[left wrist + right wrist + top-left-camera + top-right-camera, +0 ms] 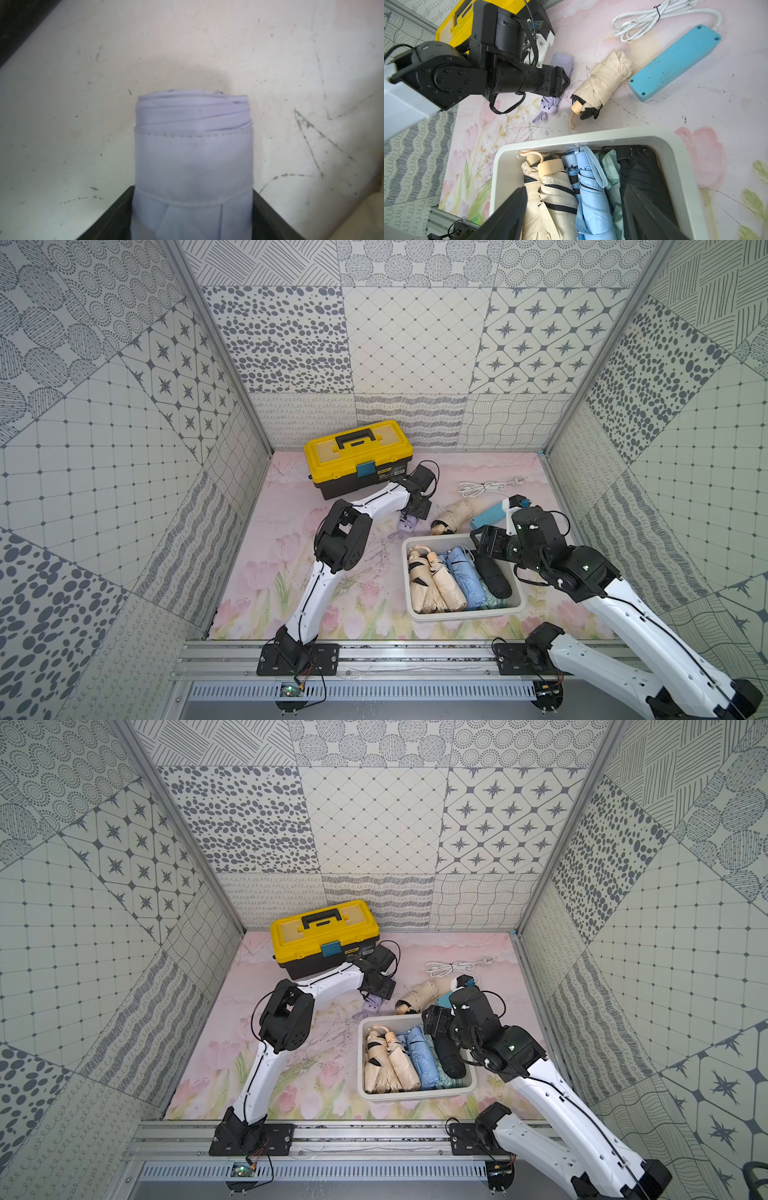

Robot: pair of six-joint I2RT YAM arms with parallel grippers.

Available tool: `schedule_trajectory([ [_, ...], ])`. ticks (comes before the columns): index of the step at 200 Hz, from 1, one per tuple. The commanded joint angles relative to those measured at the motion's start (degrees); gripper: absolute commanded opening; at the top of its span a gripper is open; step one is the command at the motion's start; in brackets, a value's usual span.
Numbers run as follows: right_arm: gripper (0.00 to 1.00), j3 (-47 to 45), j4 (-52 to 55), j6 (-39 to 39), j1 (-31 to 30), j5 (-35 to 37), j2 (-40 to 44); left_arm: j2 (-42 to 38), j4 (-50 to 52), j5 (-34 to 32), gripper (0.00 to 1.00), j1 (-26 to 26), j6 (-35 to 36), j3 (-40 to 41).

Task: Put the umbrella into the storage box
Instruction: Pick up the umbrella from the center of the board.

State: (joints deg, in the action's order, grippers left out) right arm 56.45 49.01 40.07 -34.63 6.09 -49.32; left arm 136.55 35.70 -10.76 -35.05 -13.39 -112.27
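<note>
A folded lavender umbrella lies on the floral mat between the toolbox and the storage box. My left gripper is down on it, and in the left wrist view both black fingers stand open on either side of the lavender umbrella. The white storage box holds several folded umbrellas: beige, blue, mint and black. My right gripper hovers open over the box's far end with nothing between its fingers.
A beige folded umbrella lies just behind the box. Beside it are a blue power strip and its coiled white cable. The yellow-and-black toolbox stands at the back left, close behind the left wrist.
</note>
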Motion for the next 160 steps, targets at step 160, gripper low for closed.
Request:
schedule_trajectory([
  [160,0.77,2.5,-3.4,-0.7,0.0,-0.8,1.5,-18.6,-6.0,-0.1,0.44,2.4,0.1,12.7],
])
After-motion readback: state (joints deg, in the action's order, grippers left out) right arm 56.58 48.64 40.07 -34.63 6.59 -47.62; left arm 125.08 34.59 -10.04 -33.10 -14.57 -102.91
